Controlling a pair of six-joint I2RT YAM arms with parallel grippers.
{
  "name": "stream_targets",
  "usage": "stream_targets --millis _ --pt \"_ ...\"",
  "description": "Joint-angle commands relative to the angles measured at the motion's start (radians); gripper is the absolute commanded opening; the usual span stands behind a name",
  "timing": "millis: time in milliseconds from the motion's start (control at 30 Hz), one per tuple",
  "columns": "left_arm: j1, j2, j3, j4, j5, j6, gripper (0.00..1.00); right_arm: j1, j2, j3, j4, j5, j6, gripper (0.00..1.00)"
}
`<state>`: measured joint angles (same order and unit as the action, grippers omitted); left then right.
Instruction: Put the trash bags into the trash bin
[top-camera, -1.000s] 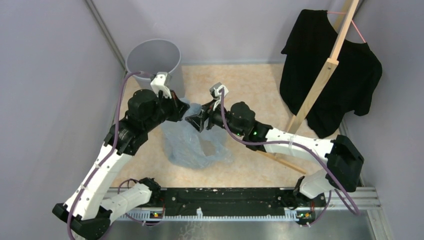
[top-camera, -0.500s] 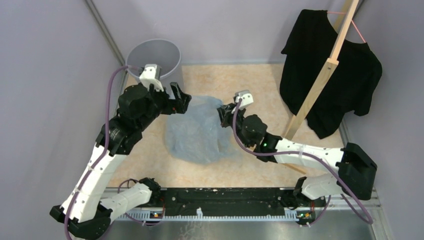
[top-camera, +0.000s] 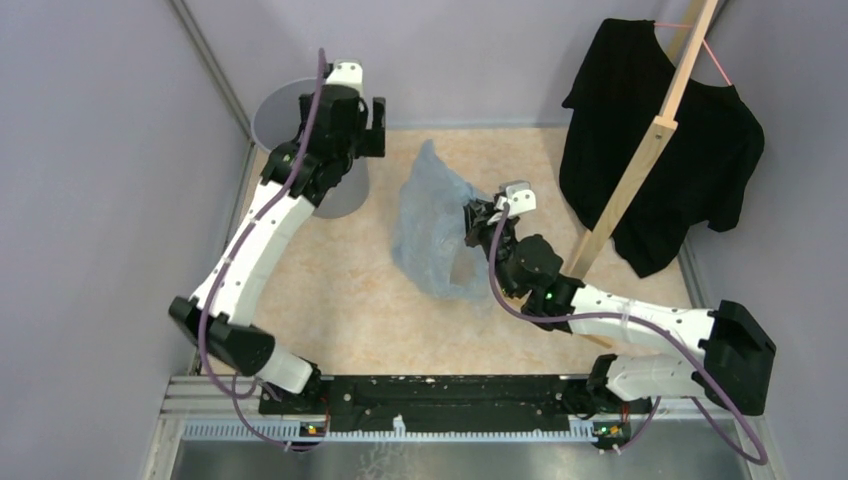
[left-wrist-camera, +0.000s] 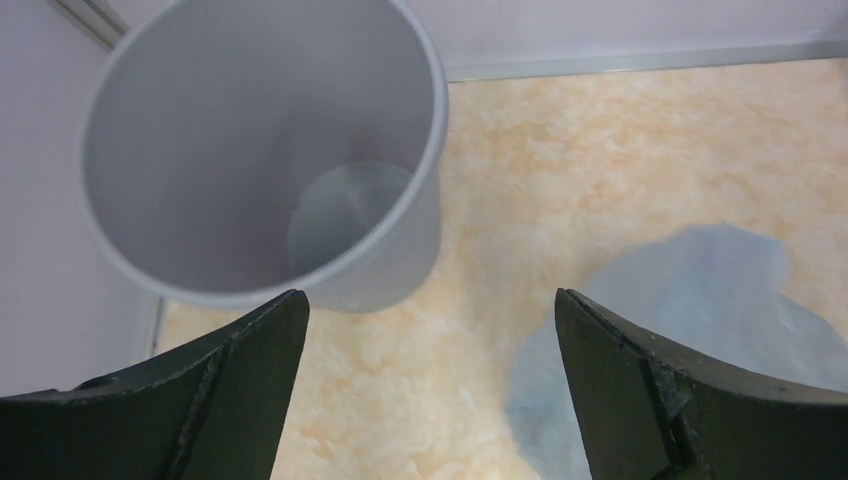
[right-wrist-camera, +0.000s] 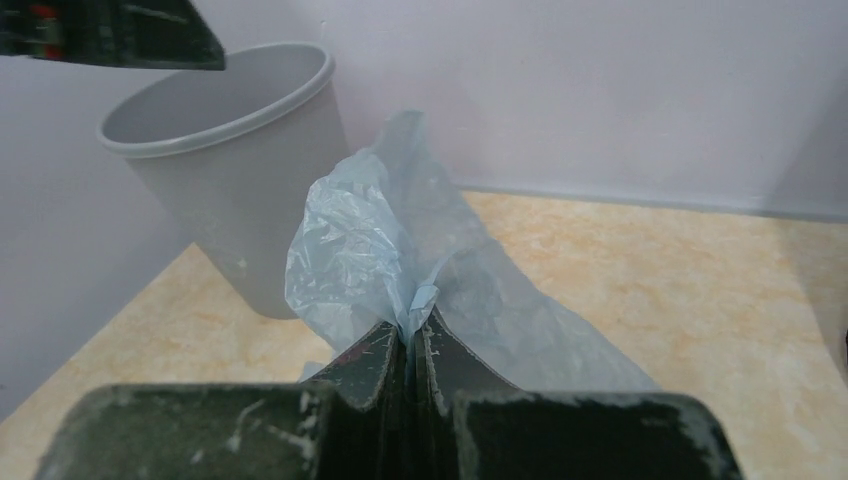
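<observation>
Trash bin (top-camera: 280, 115) sits in the far-left corner, looks empty to me. The trash bags (top-camera: 430, 230) are a crumpled blue heap, pinched tight in the right gripper (top-camera: 478, 215), with the bin off around 10 o'clock from it. Left gripper (left-wrist-camera: 428, 310) hovers right above the bin, jaws wide, holding nothing, so nearer but bagless.

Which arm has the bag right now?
The right gripper: its fingers are shut on a fold of the bag. The left gripper is open and empty, up by the bin.
</observation>
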<state>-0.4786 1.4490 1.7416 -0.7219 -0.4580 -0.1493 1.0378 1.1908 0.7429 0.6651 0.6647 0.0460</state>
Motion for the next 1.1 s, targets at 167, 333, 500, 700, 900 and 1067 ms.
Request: stream_targets --millis 167,333,500,700,900,1067 --pt "0.093 0.280 0.182 0.044 -0.042 0.163 0.92 -0.030 -0.087 -0.049 0.054 -0.020 -0.030 0.00" --pt "0.106 0.353 0.192 0.068 -0.074 0.232 0.69 -0.057 -0.109 -0.074 0.065 -0.065 -0.017 0.00" --pt "0.106 0.368 0.143 0.068 -0.041 0.221 0.58 -0.078 -0.110 -0.083 0.068 -0.088 0.007 0.00" --pt "0.102 0.301 0.084 0.032 -0.014 0.195 0.17 -0.082 -0.101 -0.082 0.069 -0.102 0.017 0.00" --pt "0.094 0.144 0.055 -0.074 0.203 0.151 0.02 -0.082 -0.077 -0.064 0.060 -0.121 0.024 0.00" --pt "0.082 -0.028 -0.025 -0.132 0.530 0.098 0.00 -0.082 -0.070 -0.059 0.055 -0.134 0.031 0.00"
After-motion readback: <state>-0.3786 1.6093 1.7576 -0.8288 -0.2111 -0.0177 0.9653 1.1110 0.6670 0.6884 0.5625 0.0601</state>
